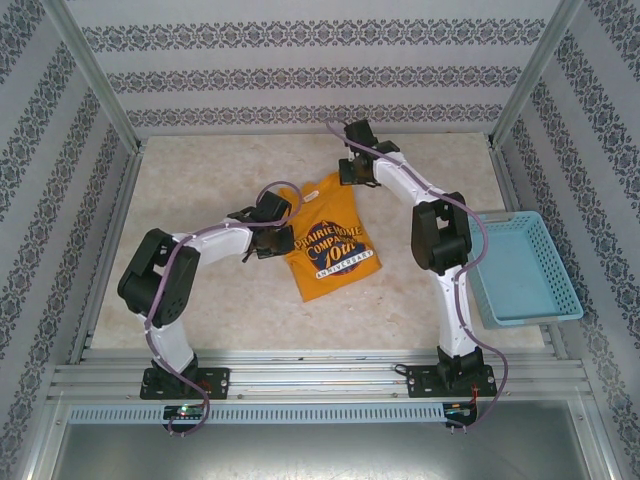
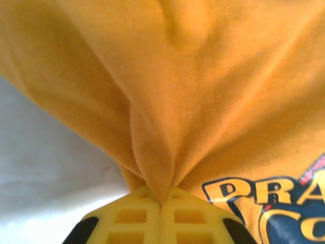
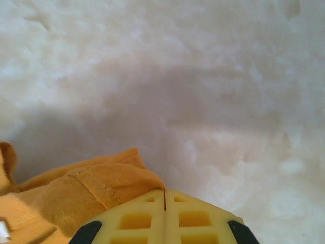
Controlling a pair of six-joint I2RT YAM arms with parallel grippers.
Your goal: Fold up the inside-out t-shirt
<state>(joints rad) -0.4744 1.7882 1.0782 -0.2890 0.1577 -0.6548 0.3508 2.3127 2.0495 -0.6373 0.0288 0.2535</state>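
T-shirt (image 1: 328, 238), mustard-orange with its print facing up, lies on the table (image 1: 200, 190) between our arms. Our left gripper (image 2: 160, 203) is clenched on a pinch of its cloth. Our right gripper (image 3: 164, 193) is closed tight at its far hem; we cannot tell whether it holds cloth.

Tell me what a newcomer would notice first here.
The mustard-orange t-shirt lies in the middle of the scene, its dark printed logo facing up. The left end effector is shut on a pinch of its cloth, and the right end effector sits closed at the shirt's far edge. A light-blue basket stands at the right.
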